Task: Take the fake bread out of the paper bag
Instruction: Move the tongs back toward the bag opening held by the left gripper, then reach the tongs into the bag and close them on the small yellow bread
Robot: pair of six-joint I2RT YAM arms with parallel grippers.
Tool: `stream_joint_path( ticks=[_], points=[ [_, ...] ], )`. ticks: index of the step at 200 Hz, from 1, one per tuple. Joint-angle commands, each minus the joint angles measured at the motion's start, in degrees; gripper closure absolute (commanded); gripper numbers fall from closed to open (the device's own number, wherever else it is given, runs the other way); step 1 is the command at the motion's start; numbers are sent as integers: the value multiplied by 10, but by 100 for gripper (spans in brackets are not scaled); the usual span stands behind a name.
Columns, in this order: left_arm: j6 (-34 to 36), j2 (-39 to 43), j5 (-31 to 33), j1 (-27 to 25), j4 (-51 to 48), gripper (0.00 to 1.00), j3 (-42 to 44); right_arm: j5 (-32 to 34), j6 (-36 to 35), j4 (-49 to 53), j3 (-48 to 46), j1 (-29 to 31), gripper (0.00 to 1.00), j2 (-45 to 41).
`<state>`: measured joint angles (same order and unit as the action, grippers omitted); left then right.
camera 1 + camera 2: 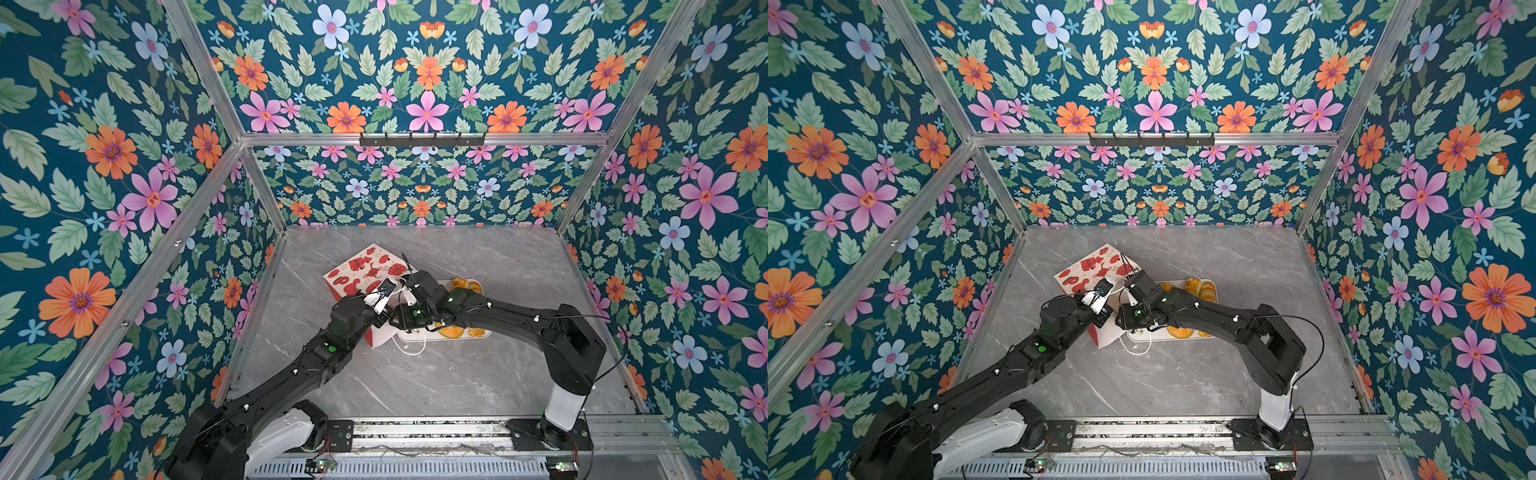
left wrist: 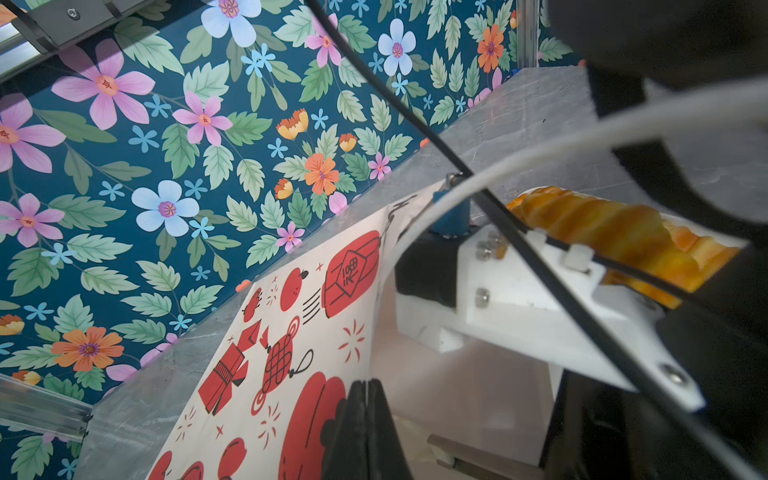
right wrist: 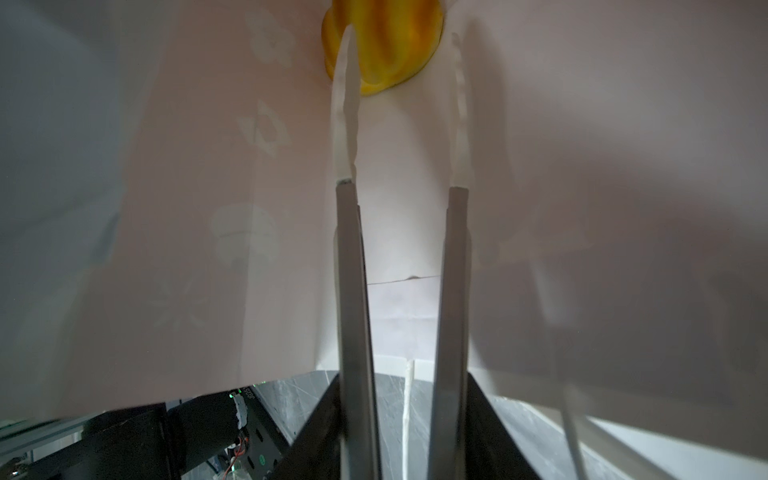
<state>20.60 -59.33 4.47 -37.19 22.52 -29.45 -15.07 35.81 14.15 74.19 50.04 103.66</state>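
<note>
Though inside the paper bag, ridged yellow-orange bread

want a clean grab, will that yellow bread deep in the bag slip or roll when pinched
The fake bread looks glossy and rounded, so it may squirt out of the right gripper as it closes. It rests against the smooth inside of the paper bag, so a nudge would probably slide it rather than tip it.

We see two black arms, the left arm and the right arm, each with a white base segment mounted on the aluminium rail. Green dots mark joints; thin black cables trail alongside. The right gripper has grey fingers with translucent white tips.
</note>
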Motion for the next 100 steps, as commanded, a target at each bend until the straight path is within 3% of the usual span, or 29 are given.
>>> stream_joint_path(
  ticks=[1, 100],
  points=[
    [-16, 0, 11, 0, 46, 100, 2, -4, 22, -51, -16, 1, 60, -13],
    [-37, -26, 2, 0, 67, 100, -29, 25, 58, -114, -62, 7, 59, -29]
  ],
)
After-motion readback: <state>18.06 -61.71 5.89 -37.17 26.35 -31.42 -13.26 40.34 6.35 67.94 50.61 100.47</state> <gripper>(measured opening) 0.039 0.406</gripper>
